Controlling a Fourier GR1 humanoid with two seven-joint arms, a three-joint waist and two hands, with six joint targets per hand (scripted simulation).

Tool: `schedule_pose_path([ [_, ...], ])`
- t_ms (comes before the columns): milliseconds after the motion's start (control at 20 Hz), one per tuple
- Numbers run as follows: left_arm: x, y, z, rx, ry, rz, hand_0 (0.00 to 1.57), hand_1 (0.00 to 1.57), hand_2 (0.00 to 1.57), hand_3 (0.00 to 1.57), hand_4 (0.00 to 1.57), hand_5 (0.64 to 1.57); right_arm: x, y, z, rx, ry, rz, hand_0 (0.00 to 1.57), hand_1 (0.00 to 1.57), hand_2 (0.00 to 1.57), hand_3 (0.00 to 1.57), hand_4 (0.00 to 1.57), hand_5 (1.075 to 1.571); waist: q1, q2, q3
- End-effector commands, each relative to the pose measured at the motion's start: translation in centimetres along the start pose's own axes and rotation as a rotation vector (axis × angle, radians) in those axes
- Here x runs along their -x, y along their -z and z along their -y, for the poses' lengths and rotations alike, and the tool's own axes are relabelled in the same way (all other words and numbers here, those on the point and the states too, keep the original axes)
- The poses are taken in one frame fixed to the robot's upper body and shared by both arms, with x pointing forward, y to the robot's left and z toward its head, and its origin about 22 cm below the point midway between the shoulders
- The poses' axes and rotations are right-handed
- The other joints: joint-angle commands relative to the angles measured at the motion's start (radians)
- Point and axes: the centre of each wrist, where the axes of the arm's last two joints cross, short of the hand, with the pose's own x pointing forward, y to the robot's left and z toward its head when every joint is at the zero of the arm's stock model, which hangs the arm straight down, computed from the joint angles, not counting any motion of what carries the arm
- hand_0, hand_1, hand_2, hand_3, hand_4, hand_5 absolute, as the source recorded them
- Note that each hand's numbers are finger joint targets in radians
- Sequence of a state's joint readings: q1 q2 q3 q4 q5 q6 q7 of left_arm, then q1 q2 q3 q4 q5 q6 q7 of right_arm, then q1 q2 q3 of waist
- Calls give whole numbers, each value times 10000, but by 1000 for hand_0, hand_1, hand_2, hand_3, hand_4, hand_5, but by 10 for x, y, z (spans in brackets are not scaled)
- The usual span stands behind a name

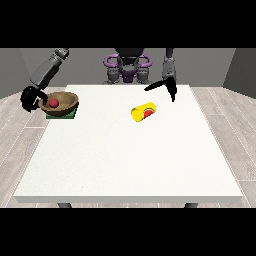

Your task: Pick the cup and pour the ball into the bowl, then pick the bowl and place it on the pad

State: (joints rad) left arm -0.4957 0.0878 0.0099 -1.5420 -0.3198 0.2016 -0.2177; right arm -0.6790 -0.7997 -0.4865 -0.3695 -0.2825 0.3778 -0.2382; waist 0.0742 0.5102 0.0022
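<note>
Sitting at the far corner of the white surface (130, 160), at the view's left, is the brown bowl (66, 104), and it's resting right on the green pad (72, 115). You can only see bits of the pad poking out underneath, mostly along the bowl's near edge. The red ball (53, 103) is inside the bowl, over toward its left side.

The hand at the view's left (31, 97) is right beside the bowl's left rim, hanging partly off the edge of the surface. Its fingers (26, 101) look curled into a hook shape, but whether they're actually hooked onto the rim or just next to it, I can't tell from this angle.

The yellow cup (143, 111) is lying on its side out toward the middle of the surface, well apart from the bowl, with a red mark on its side, toward the right end.

The hand at the view's right (169, 85) is up above the far edge of the surface, behind the cup and not touching it. Its fingers are spread wide, one pointing off toward the view's left and the rest pointing down, holding nothing.
</note>
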Motion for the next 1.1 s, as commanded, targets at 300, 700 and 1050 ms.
schedule_pose_path([
  [300,-3,-13,8,180,-373,-840,0,0,0,0,0,1566,-9,4,4,204,571,-1293,1571,1571,1571,489,739,1570,-80,-971,-13],
  [700,3,1,-16,-74,-316,-502,0,0,0,0,0,1565,30,-3,-16,-159,-647,-1202,1571,1571,1571,1114,686,1565,-114,-421,-10],
  [1050,-24,-7,-21,-42,-319,-54,0,0,0,0,0,1565,-11,-14,34,1440,-2173,-1296,359,359,512,616,0,1506,13,-203,-1],
])
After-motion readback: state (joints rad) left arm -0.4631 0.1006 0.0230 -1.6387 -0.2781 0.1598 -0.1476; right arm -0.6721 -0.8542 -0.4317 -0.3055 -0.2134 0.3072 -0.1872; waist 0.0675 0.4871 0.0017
